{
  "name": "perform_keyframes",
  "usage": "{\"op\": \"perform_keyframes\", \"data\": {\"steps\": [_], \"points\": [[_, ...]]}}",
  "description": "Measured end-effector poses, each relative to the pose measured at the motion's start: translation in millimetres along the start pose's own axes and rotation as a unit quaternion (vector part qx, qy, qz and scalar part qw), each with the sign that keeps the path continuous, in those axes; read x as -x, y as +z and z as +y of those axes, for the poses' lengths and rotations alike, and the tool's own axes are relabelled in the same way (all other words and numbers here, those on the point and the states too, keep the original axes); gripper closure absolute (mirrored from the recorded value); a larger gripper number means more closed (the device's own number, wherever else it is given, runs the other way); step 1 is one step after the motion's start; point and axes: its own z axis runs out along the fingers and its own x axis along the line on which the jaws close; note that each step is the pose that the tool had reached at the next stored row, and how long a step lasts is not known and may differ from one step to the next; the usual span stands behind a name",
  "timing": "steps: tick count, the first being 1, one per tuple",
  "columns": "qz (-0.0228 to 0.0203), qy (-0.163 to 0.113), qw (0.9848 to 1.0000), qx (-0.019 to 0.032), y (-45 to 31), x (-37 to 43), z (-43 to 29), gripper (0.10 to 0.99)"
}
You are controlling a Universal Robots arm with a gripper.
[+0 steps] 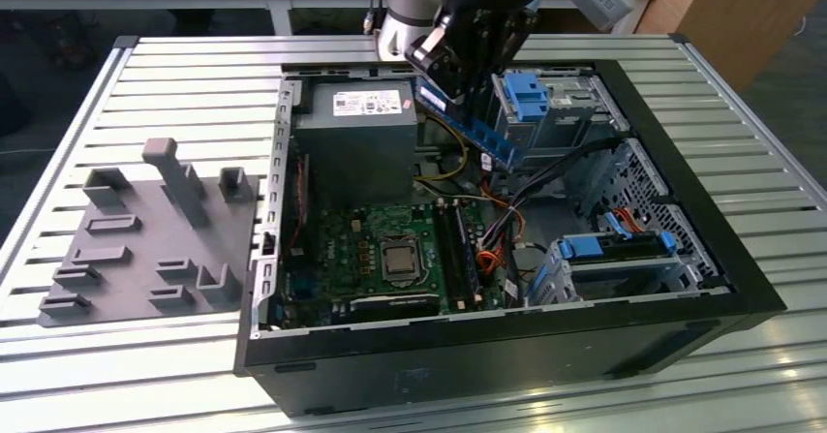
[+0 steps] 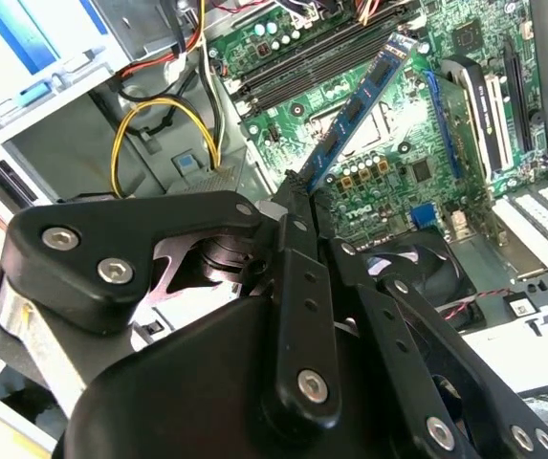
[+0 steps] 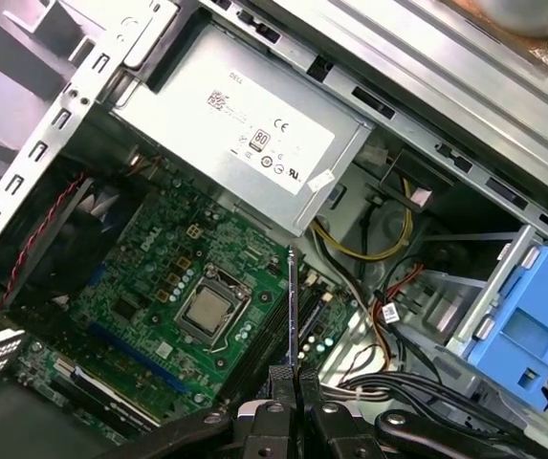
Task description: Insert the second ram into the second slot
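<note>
As the arm [image 1: 455,12] hangs above the motherboard [image 1: 368,234], its tool [image 2: 297,189] clasps the second ram [image 2: 361,103].

Glossy black pincer [image 2: 297,186] with silver screws [image 2: 313,385], silver-grey arm [image 1: 411,2].

One open computer case [image 1: 517,346] stands on one slatted bench [image 1: 168,75]. It holds one grey power supply [image 1: 355,133], one green motherboard [image 1: 349,249], one processor [image 3: 205,308], one round fan [image 2: 417,273] and two bright blue drive latches: one latch [image 1: 524,96] and another latch [image 1: 618,246]. One grey holder block [image 1: 142,239] is on the bench too. One claw [image 3: 295,381] pinches one blue memory stick [image 2: 360,110].
</note>
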Motion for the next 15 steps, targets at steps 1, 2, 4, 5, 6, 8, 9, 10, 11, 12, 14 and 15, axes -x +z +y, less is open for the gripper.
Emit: {"op": "perform_keyframes", "data": {"steps": [1, 2, 4, 5, 6, 8, 9, 10, 11, 12, 14, 15], "points": [[-0.0001, 0.002, 1.0000, 0.0000, 0.0, 0.0, 0.0, 0.953], [-0.0002, 0.005, 1.0000, -0.0001, 0.0, 0.0, 0.0, 0.953], [-0.0003, 0.010, 1.0000, -0.0002, 0.0, 0.0, 0.0, 0.953], [-0.0004, 0.012, 0.9999, -0.0002, 0.0, 0.0, 0.0, 0.953], [-0.0005, 0.015, 0.9999, -0.0003, 0.0, 0.0, 0.0, 0.953], [-0.0007, 0.020, 0.9998, -0.0004, 0.0, 0.0, 0.0, 0.953], [-0.0008, 0.022, 0.9997, -0.0004, 0.0, 0.0, 0.0, 0.953], [-0.0009, 0.025, 0.9997, -0.0004, 0.0, 0.0, 0.0, 0.953], [-0.0010, 0.027, 0.9996, -0.0005, 0.0, 0.0, 0.0, 0.953], [-0.0011, 0.030, 0.9995, -0.0006, 0.0, 0.0, 0.0, 0.953], [-0.0013, 0.035, 0.9994, -0.0006, 0.0, 0.0, 0.0, 0.953], [-0.0013, 0.038, 0.9993, -0.0006, 0.0, 0.0, 0.0, 0.953]]}}
